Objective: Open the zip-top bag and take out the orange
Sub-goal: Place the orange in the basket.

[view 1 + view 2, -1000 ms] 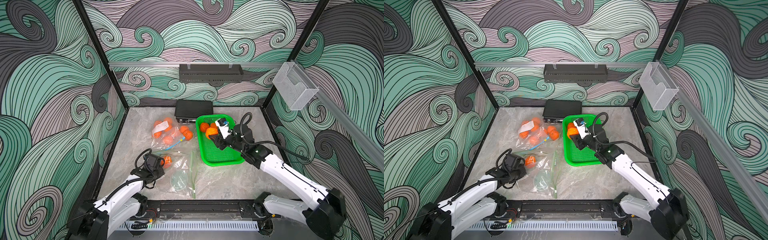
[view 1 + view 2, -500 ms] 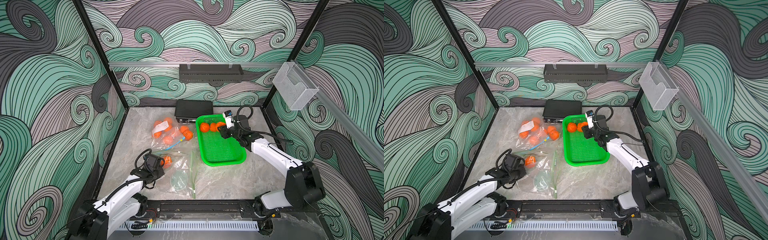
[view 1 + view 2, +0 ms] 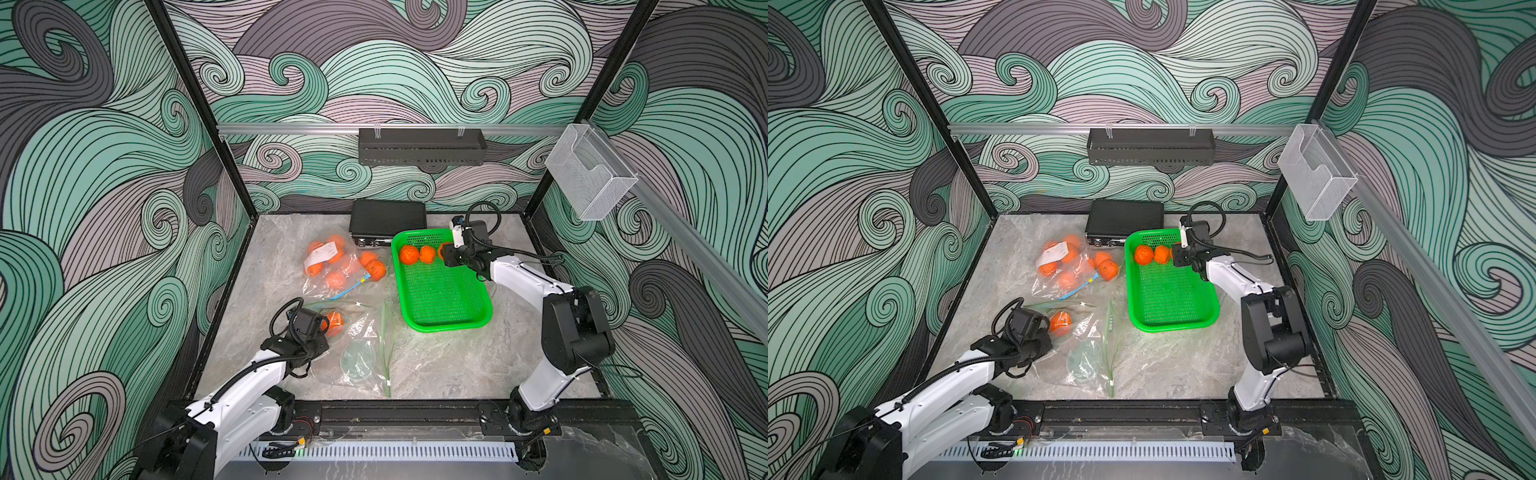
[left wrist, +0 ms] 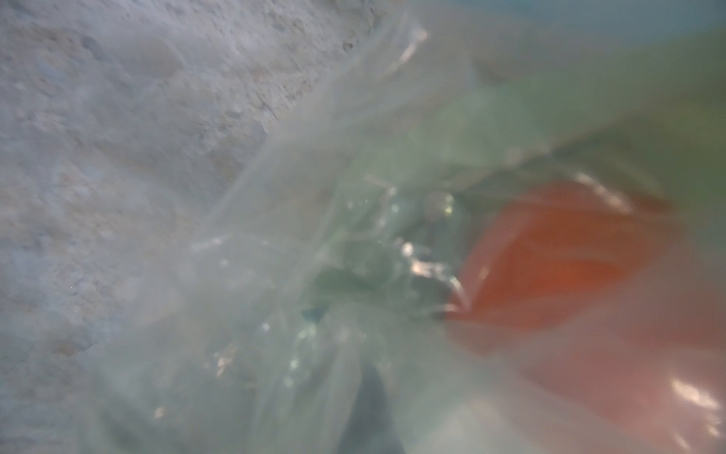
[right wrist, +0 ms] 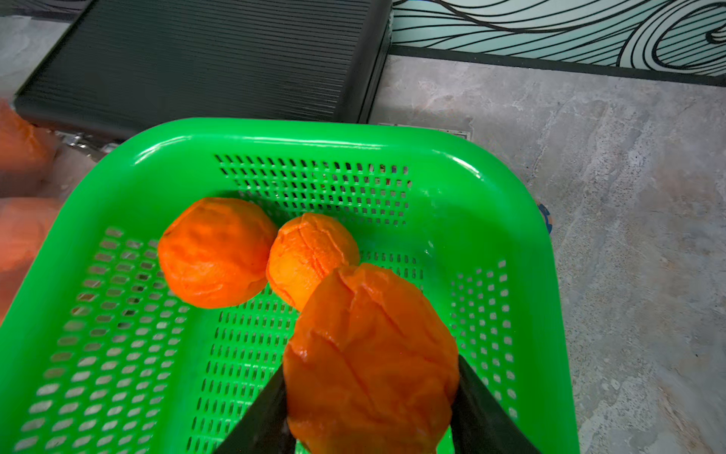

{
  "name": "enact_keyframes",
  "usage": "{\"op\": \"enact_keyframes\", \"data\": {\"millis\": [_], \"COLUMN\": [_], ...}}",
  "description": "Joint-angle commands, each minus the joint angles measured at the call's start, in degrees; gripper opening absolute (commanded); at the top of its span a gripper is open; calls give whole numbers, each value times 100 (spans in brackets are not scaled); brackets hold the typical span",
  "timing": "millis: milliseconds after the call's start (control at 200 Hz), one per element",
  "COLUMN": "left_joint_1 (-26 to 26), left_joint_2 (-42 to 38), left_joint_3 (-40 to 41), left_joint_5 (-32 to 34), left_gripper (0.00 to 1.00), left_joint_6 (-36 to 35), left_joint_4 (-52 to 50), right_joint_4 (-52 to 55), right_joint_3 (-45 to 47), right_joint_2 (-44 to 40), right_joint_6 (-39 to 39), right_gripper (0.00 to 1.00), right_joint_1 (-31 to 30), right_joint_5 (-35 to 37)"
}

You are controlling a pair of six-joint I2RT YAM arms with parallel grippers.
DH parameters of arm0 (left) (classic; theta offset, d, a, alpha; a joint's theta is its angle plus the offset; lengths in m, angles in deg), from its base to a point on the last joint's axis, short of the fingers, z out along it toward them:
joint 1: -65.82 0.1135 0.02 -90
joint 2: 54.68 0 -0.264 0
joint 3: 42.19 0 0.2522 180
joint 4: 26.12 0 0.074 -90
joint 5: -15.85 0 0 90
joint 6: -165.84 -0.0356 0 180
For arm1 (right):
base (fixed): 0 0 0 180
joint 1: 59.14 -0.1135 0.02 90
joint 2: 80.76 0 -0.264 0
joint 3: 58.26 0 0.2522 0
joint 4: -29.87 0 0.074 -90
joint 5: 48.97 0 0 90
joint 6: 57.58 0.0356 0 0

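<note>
Since the wrinkly round orange (image 5: 369, 353) sits squeezed between the jaws of the right gripper (image 3: 451, 255), just above the far end of the green plastic basket (image 5: 314, 135), I think it only needs to drop straight down. The left gripper (image 3: 321, 332), at the near left, is pinched tight on the clear plastic zip-top bag (image 3: 361, 353).

Bright overhead light leaves soft shadows on the counter (image 3: 436, 365) and bowed edges in both top views, the left wrist view is blurred behind glinting zip-top bag (image 4: 298, 220) film, and the right wrist view is sharp, with glare on the green basket (image 5: 314, 139) rim.
</note>
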Motion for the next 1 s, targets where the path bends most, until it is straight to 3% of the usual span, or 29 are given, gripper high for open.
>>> {"op": "enact_keyframes", "data": {"millis": [0, 525, 996], "left_joint_1": [31, 29, 30], "left_joint_2": [-26, 91, 147], "left_joint_3": [9, -12, -44], "left_joint_5": [-26, -35, -52], "left_gripper": [0, 0, 0], "left_joint_6": [-9, -19, -36], "left_joint_4": [-247, -217, -218], "right_joint_4": [230, 887, 1453], "right_joint_3": [-202, -1329, -2046], "right_joint_2": [240, 1359, 1877], "right_joint_6": [137, 228, 210], "right_gripper": [52, 54, 59], "right_joint_1": [68, 199, 227], "right_joint_5": [254, 164, 43]}}
